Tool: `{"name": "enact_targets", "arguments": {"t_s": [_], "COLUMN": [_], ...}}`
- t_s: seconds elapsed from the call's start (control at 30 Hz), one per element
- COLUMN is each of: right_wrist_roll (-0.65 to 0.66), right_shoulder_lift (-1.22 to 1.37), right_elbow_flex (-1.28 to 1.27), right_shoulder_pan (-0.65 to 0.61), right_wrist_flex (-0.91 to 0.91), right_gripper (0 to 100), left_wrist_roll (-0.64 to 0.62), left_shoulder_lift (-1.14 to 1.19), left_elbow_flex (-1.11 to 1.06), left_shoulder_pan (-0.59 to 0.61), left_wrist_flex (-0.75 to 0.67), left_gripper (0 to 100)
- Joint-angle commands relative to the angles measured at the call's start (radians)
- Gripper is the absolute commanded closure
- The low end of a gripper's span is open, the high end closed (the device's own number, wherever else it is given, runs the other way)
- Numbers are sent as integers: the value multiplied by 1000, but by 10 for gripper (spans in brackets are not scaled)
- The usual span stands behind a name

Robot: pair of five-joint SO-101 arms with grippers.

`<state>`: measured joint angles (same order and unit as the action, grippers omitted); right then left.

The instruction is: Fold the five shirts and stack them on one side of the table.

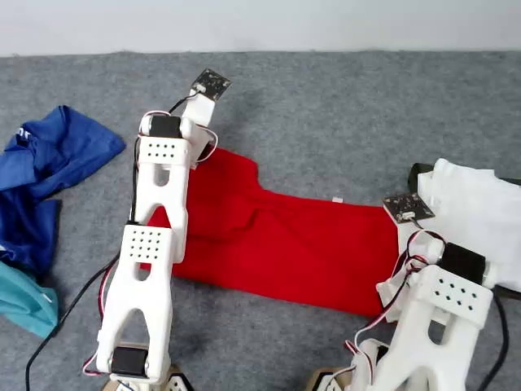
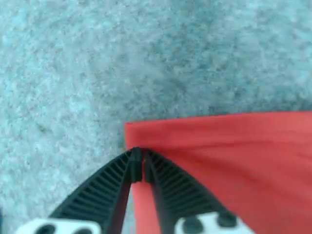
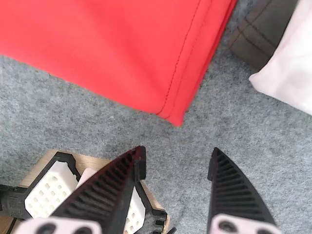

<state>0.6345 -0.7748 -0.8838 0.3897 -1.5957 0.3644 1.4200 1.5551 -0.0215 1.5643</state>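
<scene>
Pinching one corner of the red shirt (image 1: 301,244), the left gripper (image 2: 137,165) seems set to draw a fold, while the right gripper (image 3: 176,163) hovers, fingers spread, beside the opposite hem.

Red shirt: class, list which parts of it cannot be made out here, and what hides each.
High view: the left arm covers the left part of the red shirt; the right arm covers part of its right hem.
Left wrist view: the left end effector, shut on the shirt's edge, hides the cloth it pinches; the picture's edge cuts off the rest.
Right wrist view: the edge cuts off all beyond one hemmed corner.
</scene>
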Motion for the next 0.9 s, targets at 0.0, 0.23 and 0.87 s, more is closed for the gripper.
{"name": "enact_targets", "arguments": {"t_s": [0.0,0.23,0.87], "right_wrist_roll": [-11,-11,-11], "right_shoulder_lift": [-7,-7,-7], "right_elbow_flex": [3,3,3], "right_shoulder_pan": [-5,-5,-4], "right_wrist_flex": [7,8,4], "right_gripper": [783,783,783], "left_wrist_roll": [9,5,-72], "left_shoulder_lift": [-23,-115,-3], "left_elbow_flex": [74,120,-67], "left_shoulder_pan": [-15,-34,-2], "left_wrist_flex": [41,155,-327], "left_gripper": [986,986,894]}}
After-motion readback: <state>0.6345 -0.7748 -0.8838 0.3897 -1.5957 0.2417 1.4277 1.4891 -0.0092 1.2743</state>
